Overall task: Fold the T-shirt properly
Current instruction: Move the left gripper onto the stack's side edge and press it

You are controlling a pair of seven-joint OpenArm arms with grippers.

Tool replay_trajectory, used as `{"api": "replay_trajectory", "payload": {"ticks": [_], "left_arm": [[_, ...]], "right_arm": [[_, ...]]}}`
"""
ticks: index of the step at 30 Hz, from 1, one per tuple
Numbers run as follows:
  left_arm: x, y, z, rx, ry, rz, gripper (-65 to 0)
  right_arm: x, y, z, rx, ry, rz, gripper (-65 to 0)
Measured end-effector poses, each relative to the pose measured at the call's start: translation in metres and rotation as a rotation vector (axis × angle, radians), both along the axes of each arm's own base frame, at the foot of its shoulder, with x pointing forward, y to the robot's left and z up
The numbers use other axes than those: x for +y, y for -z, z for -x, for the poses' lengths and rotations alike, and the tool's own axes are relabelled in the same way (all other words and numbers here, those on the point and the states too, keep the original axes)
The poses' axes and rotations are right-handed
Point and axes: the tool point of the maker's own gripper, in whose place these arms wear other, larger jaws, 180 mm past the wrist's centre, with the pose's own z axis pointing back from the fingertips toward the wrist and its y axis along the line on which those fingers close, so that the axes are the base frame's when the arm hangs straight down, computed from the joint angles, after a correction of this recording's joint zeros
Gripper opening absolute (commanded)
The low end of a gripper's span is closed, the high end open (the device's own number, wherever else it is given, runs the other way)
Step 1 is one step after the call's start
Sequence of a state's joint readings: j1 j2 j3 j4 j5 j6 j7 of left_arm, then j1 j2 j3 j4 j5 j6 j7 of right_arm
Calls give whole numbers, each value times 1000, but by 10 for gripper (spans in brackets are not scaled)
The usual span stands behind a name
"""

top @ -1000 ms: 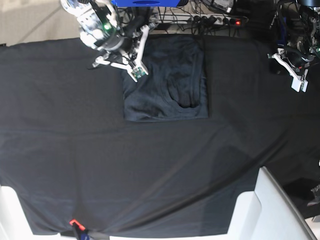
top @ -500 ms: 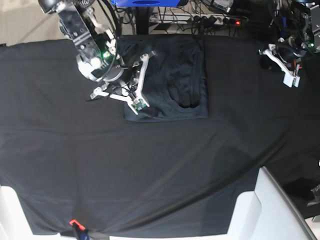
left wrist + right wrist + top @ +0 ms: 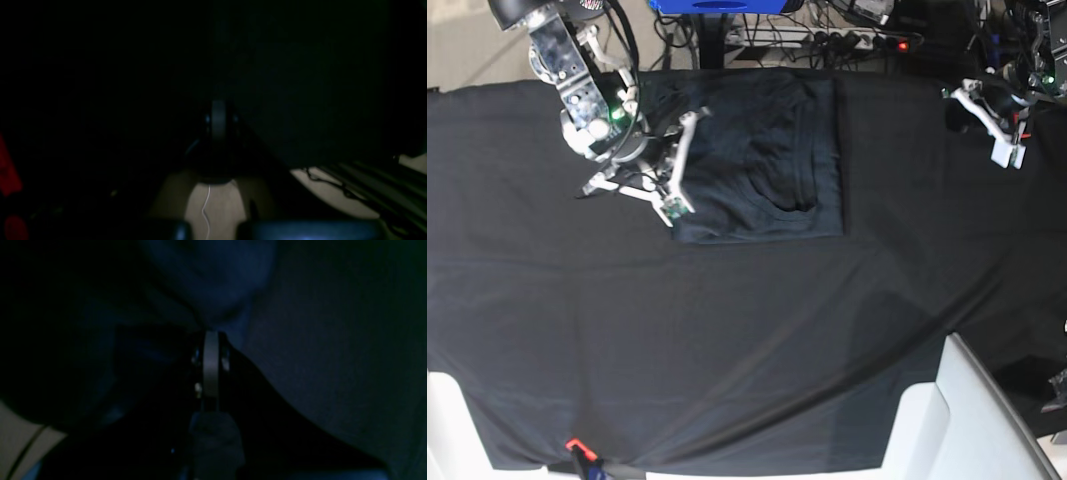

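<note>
A limp, light, crease-prone T-shirt lies folded on the black table cloth just beside the closed, empty right gripper, best pinched at a hem corner, while the left gripper, also closed and empty, hangs well apart.

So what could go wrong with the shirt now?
The right end effector sits shut at the shirt's left edge. If it snags the cloth as it moves, it could drag the neat fold open. It might also catch the black table cover and wrinkle it.
</note>
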State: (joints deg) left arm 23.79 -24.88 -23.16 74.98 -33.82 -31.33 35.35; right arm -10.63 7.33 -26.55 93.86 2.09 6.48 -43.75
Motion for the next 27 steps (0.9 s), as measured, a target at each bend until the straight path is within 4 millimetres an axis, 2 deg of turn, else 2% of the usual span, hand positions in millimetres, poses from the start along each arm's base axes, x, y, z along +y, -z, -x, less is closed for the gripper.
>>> {"api": "replay_trajectory", "payload": {"ticks": [6, 9, 11, 13, 15, 16, 18, 19, 22, 23, 24, 27], "left_arm": [[-11, -7, -3, 38, 60, -13, -650], [-19, -24, -18, -23, 94, -21, -650], [-33, -33, -26, -41, 145, -22, -650], [-51, -34, -20, 33, 217, -22, -650], [-79, -45, -25, 43, 251, 41, -650], [-93, -56, -33, 12, 264, 87, -614], [-111, -75, -50, -47, 282, 174, -444], [-113, -81, -56, -62, 285, 196, -369], [-121, -87, -57, -63, 256, 329, -97], [-124, -84, -54, -56, 242, 371, -36], [-128, -80, -50, -40, 225, 426, 0], [-129, -64, -43, 0, 173, 481, 0]], "right_arm": [[27, -34, -4, -24, 1, -68, -642], [28, -43, -6, -41, -2, -74, -642], [25, -46, -8, -48, 2, -68, -642], [22, -46, -8, -42, 10, -59, -642], [21, -45, -7, -39, 9, -57, -642], [21, -45, -7, -38, 8, -56, -642], [20, -44, -7, -39, 7, -52, -642], [19, -44, -7, -39, 8, -49, -642], [19, -43, -5, -34, 10, -49, -642], [19, -42, -3, -30, 10, -50, -642], [20, -40, 0, -22, 10, -50, -642], [18, -37, 5, -9, 10, -46, -642]]}}
